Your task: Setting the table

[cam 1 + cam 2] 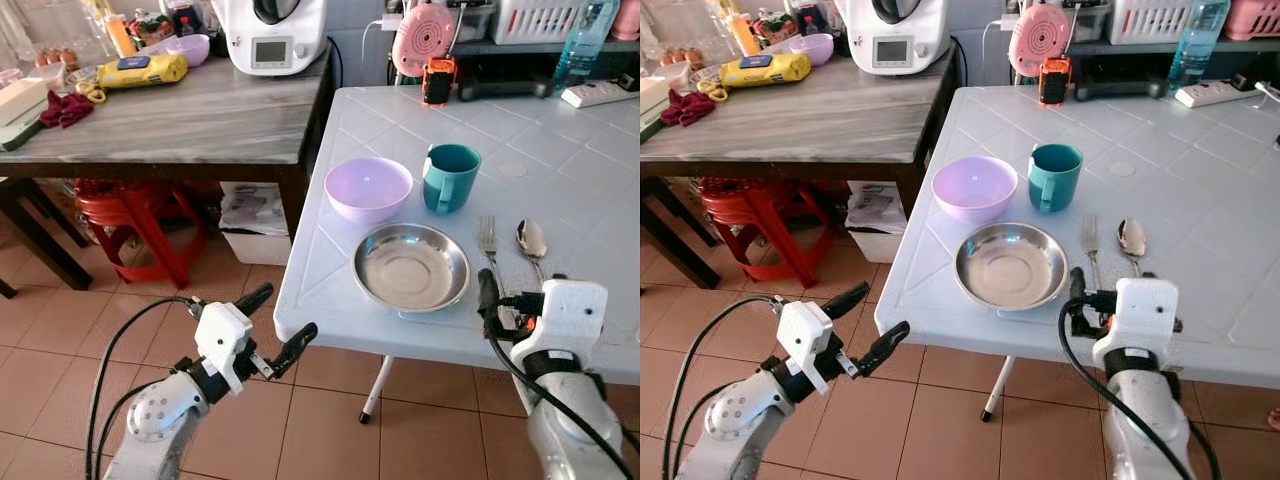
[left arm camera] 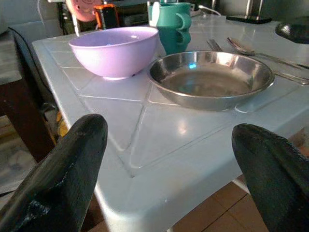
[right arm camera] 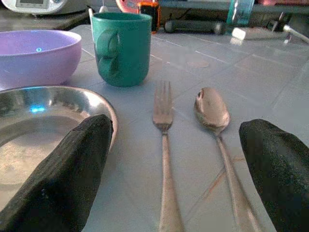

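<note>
Fork (image 3: 163, 145) and spoon (image 3: 218, 130) lie flat between the wide-open right gripper (image 3: 174, 169); thin, stiff, slippery metal, best pinched across the handle. Left gripper (image 2: 169, 169) is wide open too.

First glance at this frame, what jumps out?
A place setting near the front edge of the white table: steel plate, lilac bowl and teal mug behind it, fork and spoon to its right. The right gripper hovers open over the cutlery handles; the left gripper is open off the table's corner.
</note>
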Robot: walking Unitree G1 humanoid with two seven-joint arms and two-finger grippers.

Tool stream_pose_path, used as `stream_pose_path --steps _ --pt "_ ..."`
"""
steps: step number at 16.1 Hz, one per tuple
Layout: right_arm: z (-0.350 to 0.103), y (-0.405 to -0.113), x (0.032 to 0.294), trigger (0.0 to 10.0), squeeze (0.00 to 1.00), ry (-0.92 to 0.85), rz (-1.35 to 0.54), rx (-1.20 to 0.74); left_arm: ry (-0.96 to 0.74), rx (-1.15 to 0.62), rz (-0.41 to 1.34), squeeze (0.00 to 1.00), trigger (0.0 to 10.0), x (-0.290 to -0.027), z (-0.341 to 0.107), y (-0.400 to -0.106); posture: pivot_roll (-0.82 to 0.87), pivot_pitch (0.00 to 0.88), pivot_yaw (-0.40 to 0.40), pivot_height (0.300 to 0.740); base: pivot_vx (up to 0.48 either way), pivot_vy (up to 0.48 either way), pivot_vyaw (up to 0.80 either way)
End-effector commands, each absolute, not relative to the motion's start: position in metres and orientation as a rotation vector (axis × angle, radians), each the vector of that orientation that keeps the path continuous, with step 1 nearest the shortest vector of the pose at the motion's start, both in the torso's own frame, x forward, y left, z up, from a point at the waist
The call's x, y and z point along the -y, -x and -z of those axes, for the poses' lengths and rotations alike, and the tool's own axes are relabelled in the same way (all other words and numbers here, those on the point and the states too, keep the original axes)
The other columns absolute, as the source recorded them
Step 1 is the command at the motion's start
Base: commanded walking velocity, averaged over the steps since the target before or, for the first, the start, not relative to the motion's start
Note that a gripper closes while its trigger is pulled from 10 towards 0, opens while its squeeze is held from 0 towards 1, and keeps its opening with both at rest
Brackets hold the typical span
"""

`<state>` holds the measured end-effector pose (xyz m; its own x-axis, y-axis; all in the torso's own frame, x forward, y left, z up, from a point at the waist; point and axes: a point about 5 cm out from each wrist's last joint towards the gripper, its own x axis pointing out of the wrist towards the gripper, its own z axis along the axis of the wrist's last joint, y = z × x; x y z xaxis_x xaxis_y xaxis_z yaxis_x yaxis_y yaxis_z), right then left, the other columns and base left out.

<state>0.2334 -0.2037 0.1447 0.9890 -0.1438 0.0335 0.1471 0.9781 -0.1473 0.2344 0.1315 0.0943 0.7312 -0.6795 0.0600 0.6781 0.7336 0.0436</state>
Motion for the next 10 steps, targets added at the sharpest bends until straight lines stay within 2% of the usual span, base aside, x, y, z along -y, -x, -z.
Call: stream_pose_path --steps 1,8,10 --pt "-0.151 -0.239 0.197 10.0 0.0 0.157 0.108 0.047 -0.026 0.056 0.727 0.0 10.0 -0.134 -0.09 -0.231 -0.16 0.09 0.097 0.74 0.0 0.0 0.0" --pt "-0.144 -0.266 0.182 10.0 0.0 -0.018 0.057 -0.018 -0.032 0.053 0.728 0.0 10.0 -0.135 -0.091 -0.227 -0.14 0.1 0.093 0.74 0.0 0.0 0.0" --pt "-0.137 -0.272 0.171 10.0 0.0 -0.002 0.002 -0.056 -0.035 0.053 0.736 0.0 10.0 -0.135 -0.091 -0.226 -0.14 0.104 0.095 0.74 0.0 0.0 0.0"
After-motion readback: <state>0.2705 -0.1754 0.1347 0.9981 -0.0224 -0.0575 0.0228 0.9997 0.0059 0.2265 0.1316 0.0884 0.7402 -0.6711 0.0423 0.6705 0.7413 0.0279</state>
